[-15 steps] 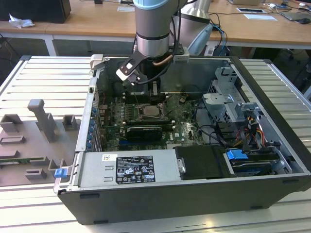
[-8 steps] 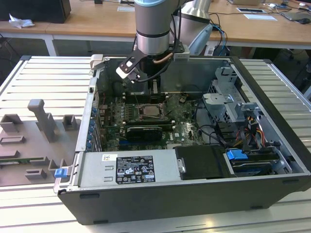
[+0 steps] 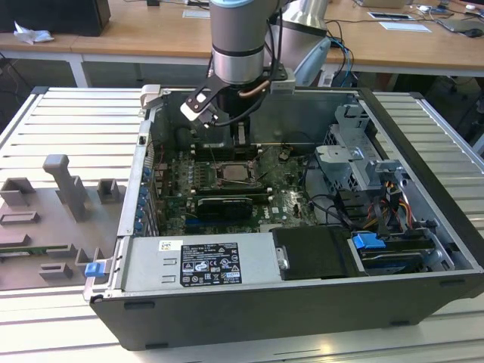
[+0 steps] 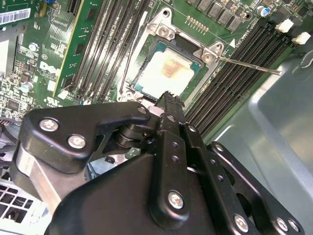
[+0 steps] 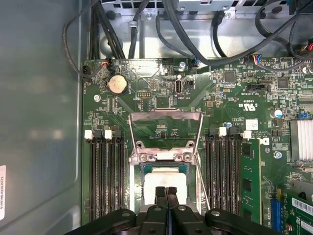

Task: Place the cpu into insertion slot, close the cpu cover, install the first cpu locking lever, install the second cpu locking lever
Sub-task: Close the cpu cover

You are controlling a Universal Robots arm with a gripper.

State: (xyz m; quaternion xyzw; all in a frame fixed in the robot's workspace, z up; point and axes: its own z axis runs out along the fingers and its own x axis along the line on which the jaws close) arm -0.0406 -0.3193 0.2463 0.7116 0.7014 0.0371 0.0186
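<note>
The chip (image 5: 164, 178) already lies flat in the socket (image 4: 188, 49) on the green board (image 5: 234, 98), pale face up. In the exterior view it sits near the middle of the open computer case (image 3: 423, 113), with the long black card (image 3: 223, 206) just at its 6 o'clock and the gripper (image 3: 233, 144) hanging at its 12 o'clock. The cover (image 5: 165, 114) is swung up and open on its hinge and leaves the chip bare. One thin lever (image 4: 249, 65) juts free across the memory slots (image 5: 105, 171) and is not latched. In both wrist views the gripper (image 5: 166, 191) has its fingers pressed together with nothing between them, the tip low over the chip's near edge; I cannot tell if it touches. The chip looks light, stiff and slick, and I judge it fragile on its contact side, so it is best taken only by two opposite edges and never pressed hard. The cover looks like thin, stiff sheet metal that should swing easily, best pushed at its free edge. The lever looks springy and narrow, so it could slip off a smooth fingertip.
</note>
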